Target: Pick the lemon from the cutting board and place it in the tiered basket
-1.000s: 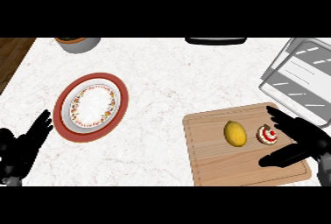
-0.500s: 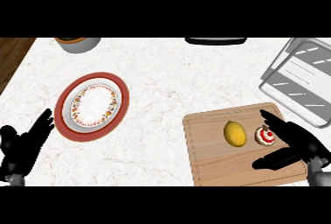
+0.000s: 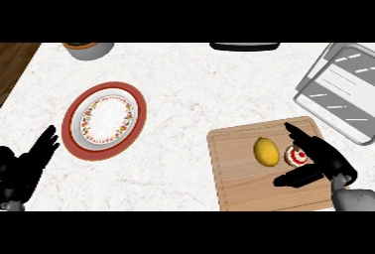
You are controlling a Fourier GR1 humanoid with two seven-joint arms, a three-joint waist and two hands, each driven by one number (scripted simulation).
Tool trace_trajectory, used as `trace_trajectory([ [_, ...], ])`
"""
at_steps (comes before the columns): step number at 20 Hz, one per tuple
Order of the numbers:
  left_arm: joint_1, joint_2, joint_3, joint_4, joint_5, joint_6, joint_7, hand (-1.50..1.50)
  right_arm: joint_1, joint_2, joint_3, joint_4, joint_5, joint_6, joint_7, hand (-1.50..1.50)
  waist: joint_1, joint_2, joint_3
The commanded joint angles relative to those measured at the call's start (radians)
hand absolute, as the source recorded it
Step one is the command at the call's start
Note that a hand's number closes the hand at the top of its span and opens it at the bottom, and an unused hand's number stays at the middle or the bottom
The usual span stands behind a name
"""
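Note:
A yellow lemon [image 3: 267,151] lies on the wooden cutting board [image 3: 242,183] at the lower right. My right hand [image 3: 327,160] hovers over the board just right of the lemon, fingers straight and pointing up-left, thumb [image 3: 294,177] stretched out below the fruit; it is open and holds nothing. It partly covers a small red-and-white item [image 3: 296,155] beside the lemon. The grey wire tiered basket [image 3: 344,89] stands at the right edge, above the board. My left hand [image 3: 23,167] rests open at the lower left edge, fingers up.
A red-rimmed plate [image 3: 104,119] with a patterned white inner plate lies left of centre. A grey bowl [image 3: 89,48] stands at the top left and a dark object [image 3: 244,46] at the top middle. The white counter edge [image 3: 13,62] runs along the upper left.
My right hand has slid left and a little down over the board, closer to the lemon, its thumb now below the fruit. The left hand has barely shifted.

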Motion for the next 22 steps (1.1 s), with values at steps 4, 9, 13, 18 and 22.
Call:
trace_trajectory([
  [4,-0.004,-0.053,0.015,0.006,-0.044,-0.007,-0.007,0.0,-0.061,0.047,-0.032,0.107,0.051,0.007,-0.039,-1.5,0.001,0.001,0.001],
  [9,-0.008,-0.056,0.023,0.024,-0.064,-0.001,-0.004,0.0,-0.039,0.123,0.026,0.123,0.112,-0.054,-0.064,-1.5,0.0,0.001,0.001],
  [13,0.038,-0.031,0.04,-0.064,-0.036,-0.048,0.019,0.0,-0.08,0.104,-0.007,0.199,0.106,-0.03,-0.106,-1.5,0.005,0.001,0.001],
  [18,-0.021,-0.048,0.035,0.017,-0.054,-0.034,-0.01,0.0,-0.116,0.156,0.024,0.203,0.11,-0.028,-0.076,-1.5,0.002,0.002,0.001],
  [22,0.05,-0.026,0.062,-0.087,-0.018,-0.064,0.025,0.0,-0.074,0.13,0.023,0.135,0.149,-0.059,-0.207,1.5,0.004,-0.001,0.001],
])
